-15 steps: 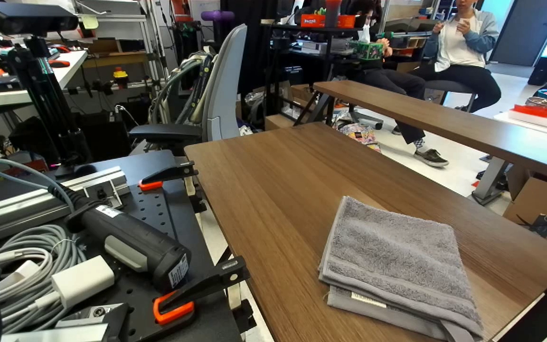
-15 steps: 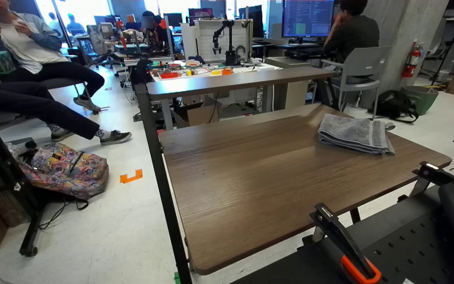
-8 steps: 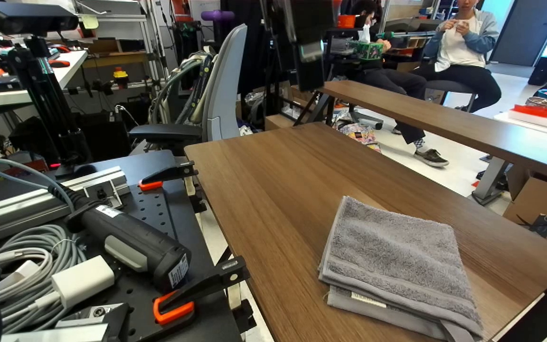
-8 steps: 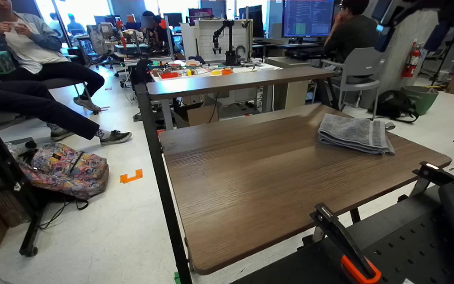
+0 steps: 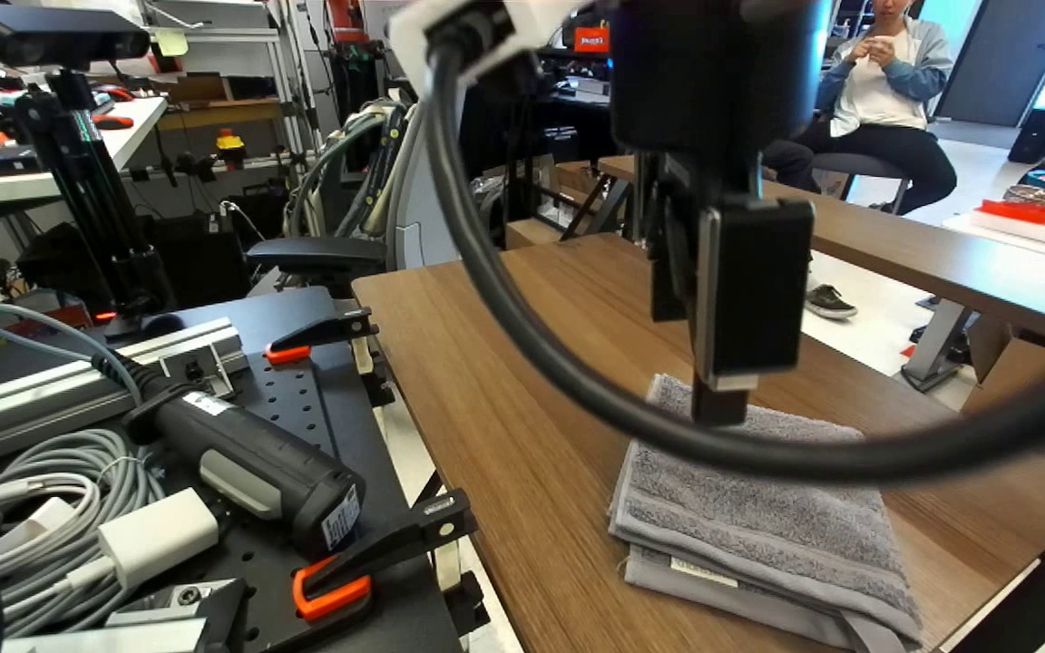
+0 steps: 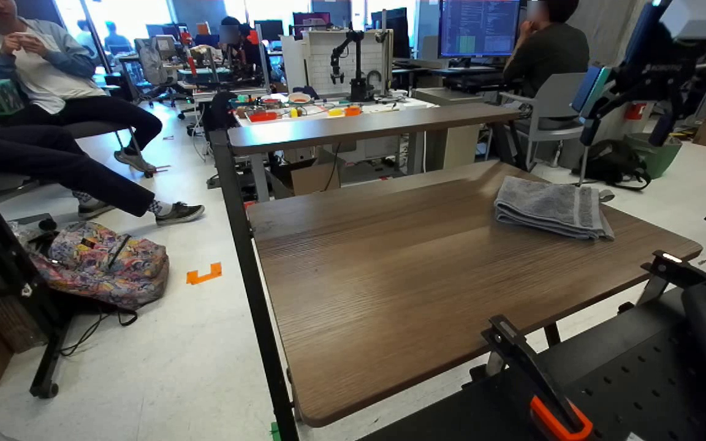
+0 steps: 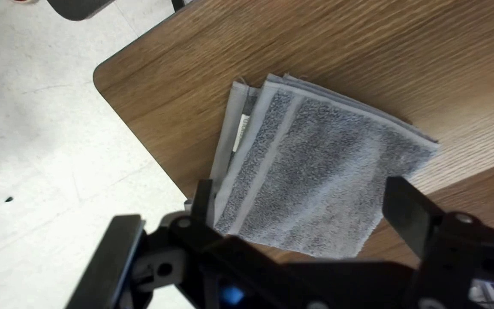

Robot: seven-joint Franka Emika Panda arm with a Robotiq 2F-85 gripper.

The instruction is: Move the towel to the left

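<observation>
The grey folded towel lies flat on the brown wooden table, in an exterior view (image 5: 758,535) at the lower right and in an exterior view (image 6: 543,205) at the right. In the wrist view the towel (image 7: 315,154) fills the middle, with a white tag at one edge. My gripper (image 7: 302,193) is open and empty, its fingers wide apart. It hangs above the table, apart from the towel. In an exterior view the gripper (image 5: 693,355) and its cable hide part of the towel; in an exterior view the gripper (image 6: 623,133) is at the upper right.
The wooden table (image 6: 402,294) has a raised shelf (image 6: 377,127) along one long side and a black post (image 6: 249,294) at one end. Black clamps with orange handles (image 5: 386,549) are fixed to the edge of a black perforated bench holding a black handheld tool (image 5: 250,458) and coiled cables.
The arm was out of both exterior views one second ago. It has come in from the top and moved down with the gripper open. The towel has not moved.
</observation>
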